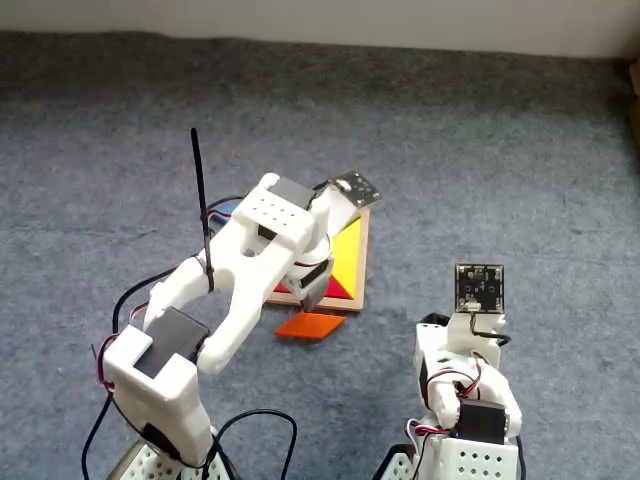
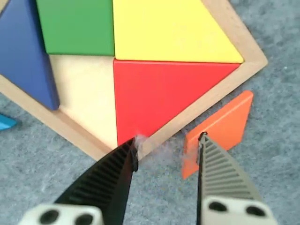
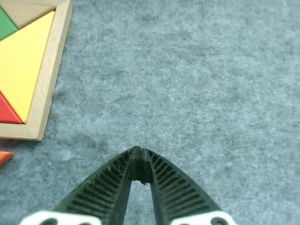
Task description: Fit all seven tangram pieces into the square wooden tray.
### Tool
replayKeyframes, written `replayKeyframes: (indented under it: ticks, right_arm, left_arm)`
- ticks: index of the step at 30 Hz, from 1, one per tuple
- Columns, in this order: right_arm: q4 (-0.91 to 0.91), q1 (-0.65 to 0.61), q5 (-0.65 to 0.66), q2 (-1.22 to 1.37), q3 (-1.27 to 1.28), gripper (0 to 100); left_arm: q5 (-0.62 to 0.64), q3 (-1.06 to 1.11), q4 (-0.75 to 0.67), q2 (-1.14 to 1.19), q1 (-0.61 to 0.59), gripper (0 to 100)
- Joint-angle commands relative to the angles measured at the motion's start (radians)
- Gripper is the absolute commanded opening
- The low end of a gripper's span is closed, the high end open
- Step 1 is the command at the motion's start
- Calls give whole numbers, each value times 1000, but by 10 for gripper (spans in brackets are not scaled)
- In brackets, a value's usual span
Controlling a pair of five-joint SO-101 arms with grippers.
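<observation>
Now, left claw: jaws wide apart, hanging low over the near edge of the tray, one fingertip above the rim by the red piece, the other above a corner of the orange piece
Orange piece: flat on the grey carpet, just beside that tray edge and outside it
Inside the tray: yellow piece, green piece, dark blue piece and the red piece lie seated; beside red is a pale patch, piece or bare floor I can't tell
Light blue piece: on the carpet off another tray edge
Handling, I'd guess: thin painted wood, stiff, light, a bit slick; lying flat it offers little edge, so pinch across its narrow width on the two long sides, tips pressed into the carpet
Right claw: pinched together on nothing, over carpet, well apart from the tray's corner
</observation>
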Motion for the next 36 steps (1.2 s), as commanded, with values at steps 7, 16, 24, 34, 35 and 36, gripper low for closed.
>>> replayKeyframes:
  ticks: [7,16,24,34,35,36]
  right_arm:
    - [2,13,-5,-7,105,11]
    - [2,13,-5,-7,105,11]
    - [2,13,-5,-7,105,11]
    - [2,13,-5,-7,105,11]
    - [2,13,-5,-7,105,11]
    - [2,13,-5,-7,105,11]
  left_arm:
    - [29,-13,74,-53,165,198]
    - [21,67,41,-42,180,162]
    - [28,231,-147,-42,159,162]
    - [28,231,-198,-48,124,188]
    - [28,231,-198,-45,130,177]
    - [28,231,-198,-42,133,162]
